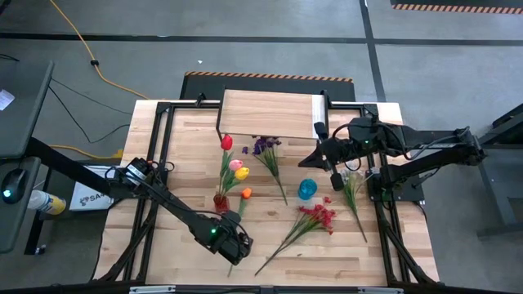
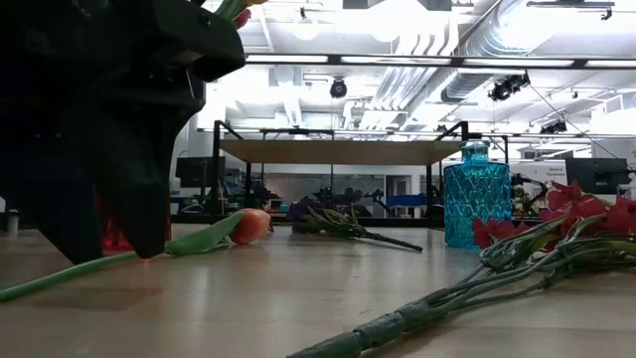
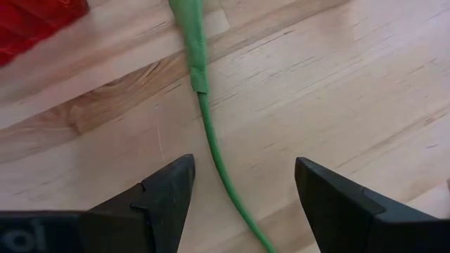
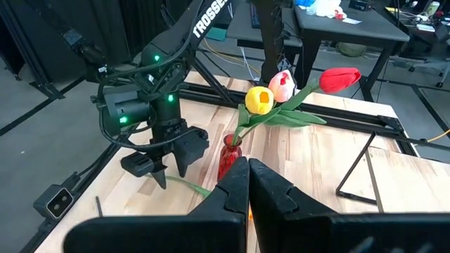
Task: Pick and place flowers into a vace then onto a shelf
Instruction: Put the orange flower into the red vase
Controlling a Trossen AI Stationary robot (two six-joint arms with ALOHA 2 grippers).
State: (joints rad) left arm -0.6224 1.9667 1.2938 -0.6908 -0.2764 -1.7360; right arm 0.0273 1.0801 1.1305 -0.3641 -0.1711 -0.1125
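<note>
An orange tulip [image 1: 246, 193] lies flat on the table, its green stem [image 3: 209, 133] running toward the near edge. My left gripper [image 3: 242, 193] points down over the stem's lower part, open, one finger on each side and neither touching it. In the high view that gripper [image 1: 235, 248] is at the near middle. A red vase [image 1: 221, 201] beside it holds red, pink and yellow tulips [image 4: 281, 88]. A blue vase [image 1: 307, 189] stands empty. My right gripper [image 4: 247, 176] hovers shut, high at the right. The shelf [image 1: 270, 114] stands at the far edge.
A purple spray [image 1: 265, 151] lies in front of the shelf. A red spray [image 1: 315, 219] lies right of centre, its stem toward the near edge. A white spray [image 1: 353, 189] lies under the right arm. Black frame rails [image 1: 155, 155] run along both table sides.
</note>
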